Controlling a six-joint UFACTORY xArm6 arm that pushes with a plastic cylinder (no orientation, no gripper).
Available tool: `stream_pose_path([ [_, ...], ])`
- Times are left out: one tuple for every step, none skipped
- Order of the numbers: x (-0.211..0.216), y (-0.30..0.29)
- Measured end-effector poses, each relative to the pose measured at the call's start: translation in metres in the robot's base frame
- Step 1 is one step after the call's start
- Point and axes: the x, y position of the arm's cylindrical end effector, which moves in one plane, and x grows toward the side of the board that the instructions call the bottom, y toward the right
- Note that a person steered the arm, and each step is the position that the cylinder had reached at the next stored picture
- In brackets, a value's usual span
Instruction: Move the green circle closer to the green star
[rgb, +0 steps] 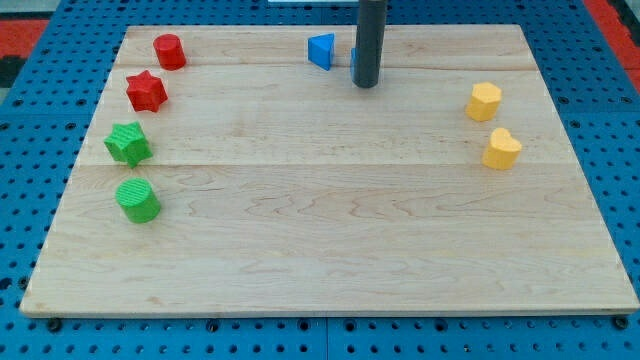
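Observation:
The green circle (137, 200) lies near the board's left edge, below the middle. The green star (128, 143) lies just above it, a small gap between them. My tip (366, 84) stands at the view's top centre, far to the right of both green blocks. It is just right of a blue triangle-like block (321, 50) and hides most of another blue block (354, 57) behind the rod.
A red cylinder (169, 51) and a red star (146, 91) lie at the top left. A yellow hexagon (484, 101) and a yellow heart-like block (502, 149) lie at the right. The wooden board (330, 250) sits on a blue pegboard.

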Motion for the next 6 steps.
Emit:
stream_pose_path([
  [-0.026, -0.003],
  [0.065, -0.027],
  [0.198, -0.077],
  [0.27, -0.178],
  [0.257, -0.259],
  [0.23, -0.268],
])
